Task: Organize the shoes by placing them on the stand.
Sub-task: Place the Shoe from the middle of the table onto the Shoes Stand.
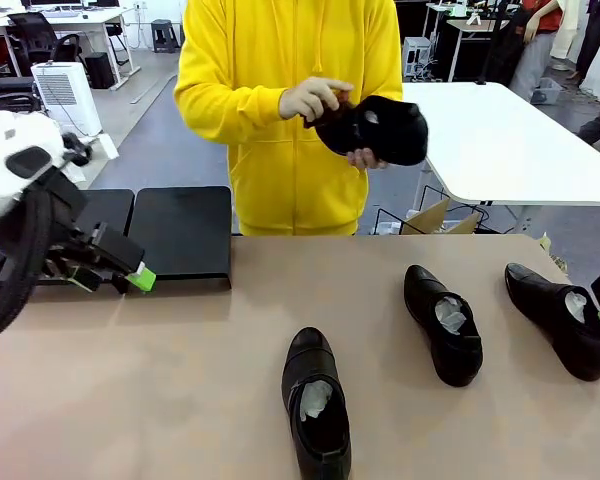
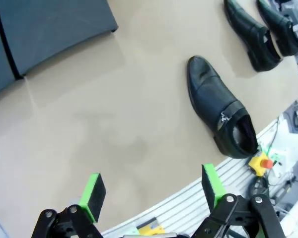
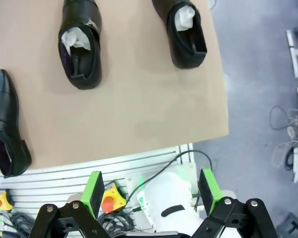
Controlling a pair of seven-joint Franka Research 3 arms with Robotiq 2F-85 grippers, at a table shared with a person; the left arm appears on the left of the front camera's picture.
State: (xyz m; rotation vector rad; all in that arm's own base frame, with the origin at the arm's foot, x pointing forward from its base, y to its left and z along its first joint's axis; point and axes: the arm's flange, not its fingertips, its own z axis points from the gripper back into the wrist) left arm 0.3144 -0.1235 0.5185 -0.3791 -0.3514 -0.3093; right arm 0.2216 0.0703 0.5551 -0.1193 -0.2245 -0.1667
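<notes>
Three glossy black shoes lie on the tan table: one near the front (image 1: 315,405), one in the middle right (image 1: 443,322), one at the far right (image 1: 563,318). A person in a yellow hoodie holds a fourth shoe (image 1: 375,128) in both hands above the far edge. The black stand (image 1: 180,230) sits at the far left with nothing on it. My left gripper (image 1: 120,277) hovers open just in front of the stand. Its wrist view shows the open left gripper (image 2: 152,191), the nearest shoe (image 2: 218,106) and the stand (image 2: 49,29). My right gripper (image 3: 151,191) is open over the table's right front corner, with shoes (image 3: 79,42) (image 3: 185,32) beyond it.
The table's front edge with an aluminium frame and a yellow emergency-stop box (image 2: 260,162) lies below the grippers. Cables run over the grey floor (image 3: 268,74) to the right. A white table (image 1: 500,140) stands behind the person.
</notes>
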